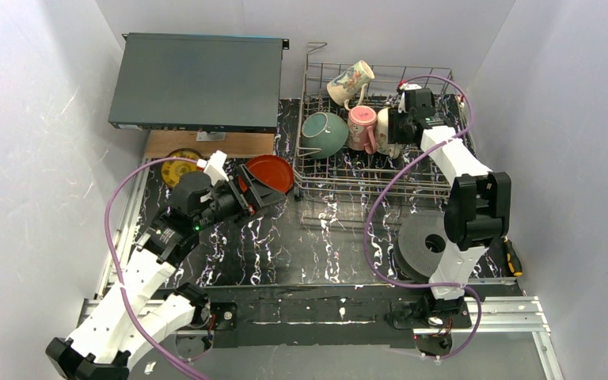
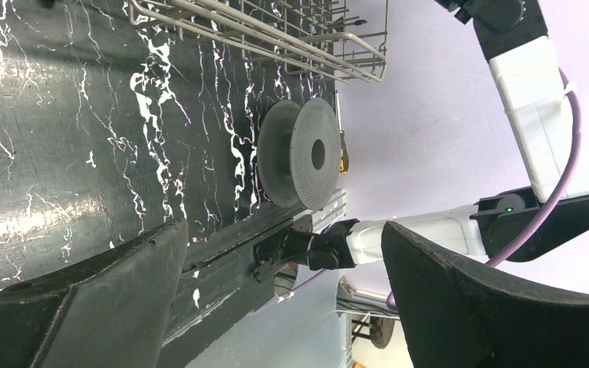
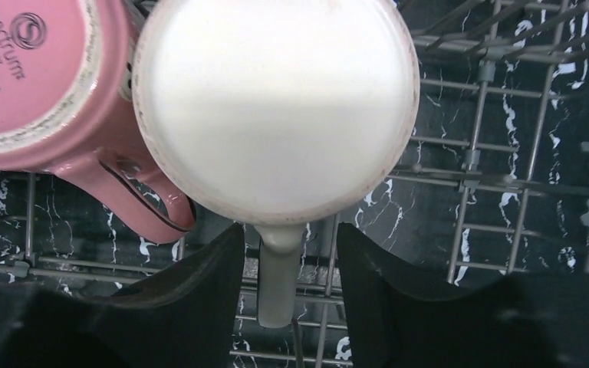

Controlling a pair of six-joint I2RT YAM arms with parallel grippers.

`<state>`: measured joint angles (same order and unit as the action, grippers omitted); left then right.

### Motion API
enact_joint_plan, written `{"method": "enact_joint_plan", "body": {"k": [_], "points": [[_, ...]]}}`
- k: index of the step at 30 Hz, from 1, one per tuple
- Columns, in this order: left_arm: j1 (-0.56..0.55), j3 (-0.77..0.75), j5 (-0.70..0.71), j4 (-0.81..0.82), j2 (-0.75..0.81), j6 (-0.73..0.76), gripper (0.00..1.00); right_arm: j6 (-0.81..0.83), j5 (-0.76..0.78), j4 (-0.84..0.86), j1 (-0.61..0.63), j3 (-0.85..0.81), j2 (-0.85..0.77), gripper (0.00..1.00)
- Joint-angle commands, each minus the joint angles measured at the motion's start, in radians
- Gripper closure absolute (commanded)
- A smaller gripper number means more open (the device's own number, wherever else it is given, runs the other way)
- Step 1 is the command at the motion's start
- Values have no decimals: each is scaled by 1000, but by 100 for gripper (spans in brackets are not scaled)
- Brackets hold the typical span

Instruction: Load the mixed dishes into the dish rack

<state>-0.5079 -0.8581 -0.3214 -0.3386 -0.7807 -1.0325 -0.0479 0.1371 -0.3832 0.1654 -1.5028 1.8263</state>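
Note:
The dish rack (image 1: 380, 178) stands at the back right. In it are the floral mug (image 1: 350, 81), the teal bowl (image 1: 324, 133), the pink mug (image 1: 362, 128) and the white mug (image 1: 384, 133). My right gripper (image 1: 406, 125) is over the white mug. In the right wrist view the white mug (image 3: 276, 100) is bottom-up, and its handle (image 3: 278, 284) lies between the open jaws of my right gripper (image 3: 287, 238), with a gap on each side. My left gripper (image 1: 247, 192) is open and empty (image 2: 282, 230) at the left edge of the red-orange plate (image 1: 273, 172). The yellow dish (image 1: 179, 167) lies left of it.
A dark grey ribbed disc (image 1: 426, 241) lies in front of the rack; it also shows in the left wrist view (image 2: 307, 153). A flat dark grey box (image 1: 198, 79) sits at the back left on a wooden board (image 1: 206, 144). A screwdriver (image 1: 513, 257) lies at the right edge.

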Motion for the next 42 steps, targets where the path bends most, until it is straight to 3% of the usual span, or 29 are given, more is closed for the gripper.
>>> {"method": "enact_joint_plan", "body": {"k": [1,7,13,20,23,28,32,38,42], "points": [[-2,30,7,-29,31,12,3,30,22,20,17,-59,-35,41],[-3,80,43,-107,72,47,1,22,31,-30,39,-83,-106,36],[-1,159,85,-155,117,54,1,-20,-9,-49,80,-30,-276,31],[-2,257,160,-156,123,22,1,-119,-171,7,179,168,-533,28],[-2,289,216,-151,93,-28,5,-179,-240,56,263,271,-641,26],[-2,352,273,31,-5,-143,5,-354,-373,215,420,467,-791,25],[-1,393,345,191,-90,-224,6,-428,-396,371,520,595,-877,24],[-1,398,440,281,-221,-295,9,-400,-367,330,538,618,-931,21],[0,418,524,332,-262,-333,16,-366,-321,306,538,624,-973,19]]}}
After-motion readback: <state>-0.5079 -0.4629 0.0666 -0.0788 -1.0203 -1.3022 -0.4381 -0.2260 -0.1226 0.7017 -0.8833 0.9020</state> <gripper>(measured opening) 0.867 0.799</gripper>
